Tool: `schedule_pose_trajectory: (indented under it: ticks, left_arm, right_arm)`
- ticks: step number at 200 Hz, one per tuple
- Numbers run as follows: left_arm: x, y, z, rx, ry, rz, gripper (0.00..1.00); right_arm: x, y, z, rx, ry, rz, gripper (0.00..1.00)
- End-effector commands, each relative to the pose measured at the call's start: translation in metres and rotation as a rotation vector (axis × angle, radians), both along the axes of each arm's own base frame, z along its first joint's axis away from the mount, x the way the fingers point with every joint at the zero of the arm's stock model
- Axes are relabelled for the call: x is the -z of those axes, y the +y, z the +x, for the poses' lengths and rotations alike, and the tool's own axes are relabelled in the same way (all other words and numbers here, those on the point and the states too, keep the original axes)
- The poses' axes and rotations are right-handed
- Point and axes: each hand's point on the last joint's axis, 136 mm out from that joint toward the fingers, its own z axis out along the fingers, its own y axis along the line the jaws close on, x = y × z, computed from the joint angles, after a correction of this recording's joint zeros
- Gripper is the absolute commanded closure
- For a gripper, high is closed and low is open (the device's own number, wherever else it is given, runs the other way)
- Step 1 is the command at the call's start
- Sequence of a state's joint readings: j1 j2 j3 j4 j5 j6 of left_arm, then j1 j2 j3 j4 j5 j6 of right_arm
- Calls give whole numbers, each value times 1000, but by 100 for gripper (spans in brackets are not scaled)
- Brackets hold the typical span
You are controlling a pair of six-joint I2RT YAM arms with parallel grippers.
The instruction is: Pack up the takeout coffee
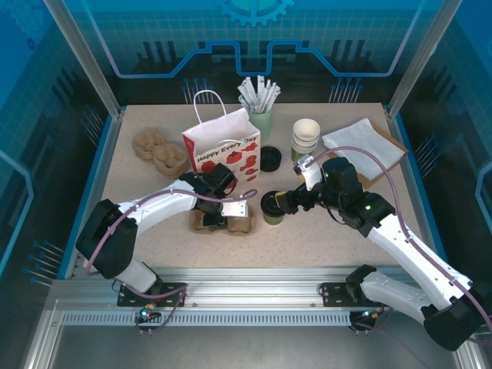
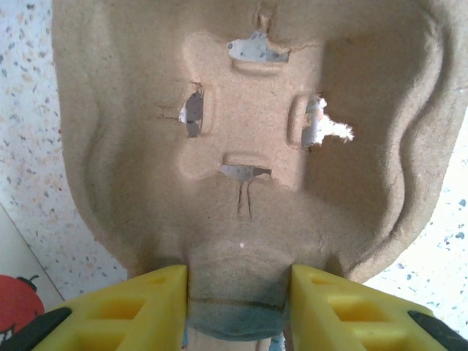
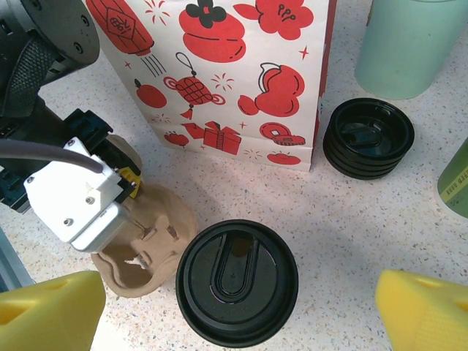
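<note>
The takeout coffee (image 1: 272, 206), an olive-green cup under a round black lid (image 3: 236, 281), stands upright on the table right of a brown pulp cup carrier (image 1: 223, 221). My right gripper (image 1: 287, 201) is open. Its yellow fingertips (image 3: 48, 313) sit wide apart above the lid without touching it. My left gripper (image 2: 238, 300) is partly open on the near rim of the cup carrier (image 2: 248, 124), whose pockets hold nothing. In the right wrist view, the left gripper (image 3: 126, 178) sits on the carrier (image 3: 157, 234), just left of the coffee.
A white paper bag with red prints (image 1: 221, 142) stands open behind the carrier. A stack of black lids (image 1: 270, 159), lidless cups (image 1: 305, 137), a mint cup of stirrers (image 1: 261, 115), napkins (image 1: 365, 146) and spare carriers (image 1: 157, 150) line the back.
</note>
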State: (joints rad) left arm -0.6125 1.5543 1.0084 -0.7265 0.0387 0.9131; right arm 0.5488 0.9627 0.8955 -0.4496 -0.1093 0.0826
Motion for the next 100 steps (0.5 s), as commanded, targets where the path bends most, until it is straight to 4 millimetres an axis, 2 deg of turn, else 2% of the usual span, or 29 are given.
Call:
schedule_pose_trajectory:
  ticks: [1,71,100]
  left_arm:
    - [5,8,-7,-98,28,21,60]
    - [2,9,-5,-295,69,14,58]
    - [1,11,-11,-265,86,24,54]
  right_arm:
    - [1,0,-1,2,20,15,3]
    - [4,-3,-2,13,25,12,3]
    - [4,-3,-2,13,27,13,4]
